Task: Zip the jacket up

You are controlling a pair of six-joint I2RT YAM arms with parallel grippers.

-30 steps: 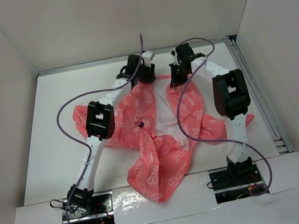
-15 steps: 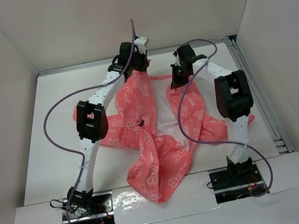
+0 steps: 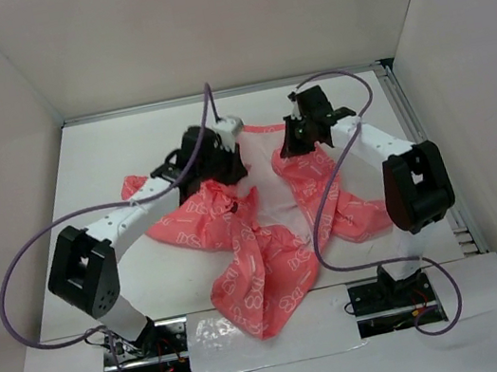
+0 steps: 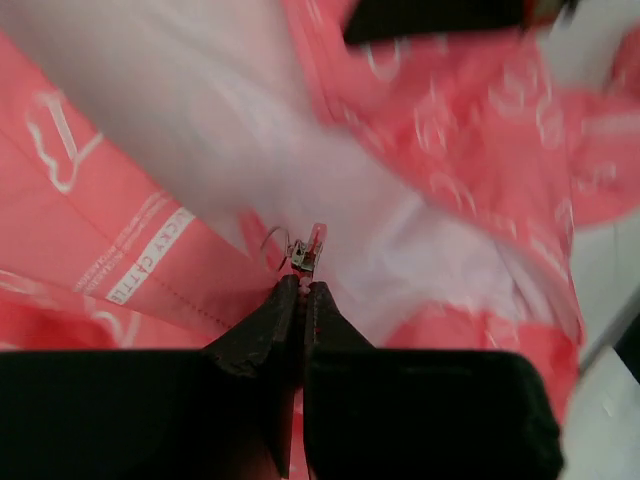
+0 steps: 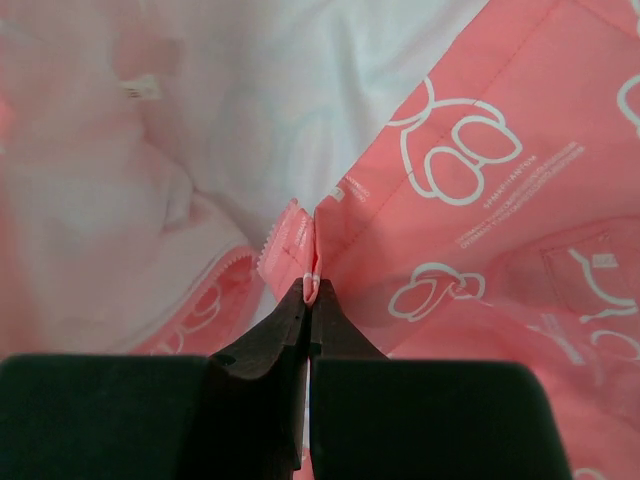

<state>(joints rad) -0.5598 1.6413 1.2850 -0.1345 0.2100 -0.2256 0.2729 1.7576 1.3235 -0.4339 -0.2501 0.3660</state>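
This looks like a robotics lab test cell, not a home or a shop. A plain white surface (image 3: pixel 82 167) is closed in by bare white panels (image 3: pixel 221 27) at the back and on both sides. A left arm (image 3: pixel 124 217) and a right arm (image 3: pixel 367 136), both white and black, stand at its near edge. Purple cables (image 3: pixel 1 302) hang loose, and a metal rail (image 3: pixel 405 100) runs along the right side.

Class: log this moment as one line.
jacket: unzipped | left end effector: shut on jacket edge | right end effector: shut on jacket edge
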